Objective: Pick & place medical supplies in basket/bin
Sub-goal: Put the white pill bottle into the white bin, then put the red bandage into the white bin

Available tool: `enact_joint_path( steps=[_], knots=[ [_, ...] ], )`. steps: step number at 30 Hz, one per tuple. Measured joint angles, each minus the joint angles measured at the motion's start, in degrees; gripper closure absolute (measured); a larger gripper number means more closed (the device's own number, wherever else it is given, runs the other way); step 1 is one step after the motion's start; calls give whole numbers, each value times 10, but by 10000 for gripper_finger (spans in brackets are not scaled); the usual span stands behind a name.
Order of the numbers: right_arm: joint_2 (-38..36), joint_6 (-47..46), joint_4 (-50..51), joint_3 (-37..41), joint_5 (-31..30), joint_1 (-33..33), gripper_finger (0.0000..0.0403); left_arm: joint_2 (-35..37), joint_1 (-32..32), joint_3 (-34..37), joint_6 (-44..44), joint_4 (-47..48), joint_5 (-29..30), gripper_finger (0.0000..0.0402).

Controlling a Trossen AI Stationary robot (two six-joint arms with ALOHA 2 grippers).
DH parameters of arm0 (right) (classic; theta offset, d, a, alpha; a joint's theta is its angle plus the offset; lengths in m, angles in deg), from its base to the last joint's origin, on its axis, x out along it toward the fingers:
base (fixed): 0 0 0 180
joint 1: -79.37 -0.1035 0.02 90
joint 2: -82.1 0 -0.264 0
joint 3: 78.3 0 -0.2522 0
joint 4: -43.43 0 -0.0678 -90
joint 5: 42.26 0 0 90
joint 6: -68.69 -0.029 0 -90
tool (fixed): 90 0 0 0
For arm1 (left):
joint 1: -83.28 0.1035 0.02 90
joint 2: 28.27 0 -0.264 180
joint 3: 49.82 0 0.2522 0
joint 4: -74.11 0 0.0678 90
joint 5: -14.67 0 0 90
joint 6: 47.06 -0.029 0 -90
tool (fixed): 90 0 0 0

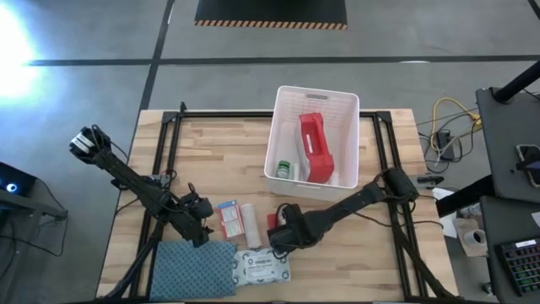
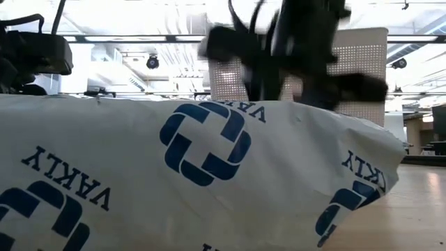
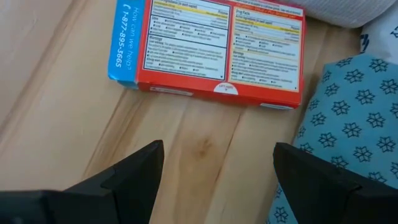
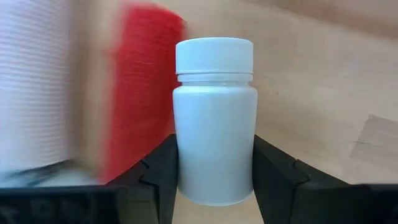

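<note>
I see the white bin (image 1: 314,138) on the table (image 1: 219,160), with a red pouch (image 1: 315,145) inside. Near the bin's front, my right gripper (image 4: 214,180) has its fingers clamped on a small white bottle (image 4: 214,121). Farther from the bin, my left gripper (image 3: 214,171) waits with fingers apart by a small box (image 3: 208,46).

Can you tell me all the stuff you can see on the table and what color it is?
bin: one, white, far side of the table
pouch: one, red, inside the bin
small box: one, red and blue, by the cloth
cloth: one, blue-grey, near edge
wipes packet: one, white, beside the cloth
rolls: white one and red one, mid-table
bottle: one, white, in the right pincer
left pincer: dark, open, near the box
right pincer: dark, gripping the bottle
</note>
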Motion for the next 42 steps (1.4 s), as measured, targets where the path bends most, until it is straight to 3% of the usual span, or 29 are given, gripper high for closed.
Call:
enact_joint_path(
  steps=[3,8,11,17,19,22,24,29,35,39,42],
  knots=[
    [-55,16,0,-16,-69,-12,255,0,0,-2,-1,0,9,121],
    [-179,58,39,-40,-257,-19,248,0,0,-2,0,-1,28,121],
    [-237,62,108,-40,-292,20,233,0,0,-2,1,-6,34,121],
    [-282,228,119,-18,-235,156,182,0,0,-2,1,-15,57,121],
    [-283,274,101,-18,-190,194,165,0,0,-2,1,-18,57,121],
    [-282,337,75,-18,-103,229,135,0,0,-2,24,-26,57,121],
    [-282,359,66,-18,-82,231,114,0,0,-2,46,-31,57,121],
    [-291,388,94,-23,-88,187,81,0,1,-2,107,-51,61,121],
    [-299,270,247,-23,-101,93,76,-18,20,2,334,-33,63,121],
    [-309,163,303,-23,-111,16,76,-38,20,2,407,-36,62,121],
    [-319,142,296,-23,-110,-31,77,-50,20,3,429,-59,62,121]
  ],
)
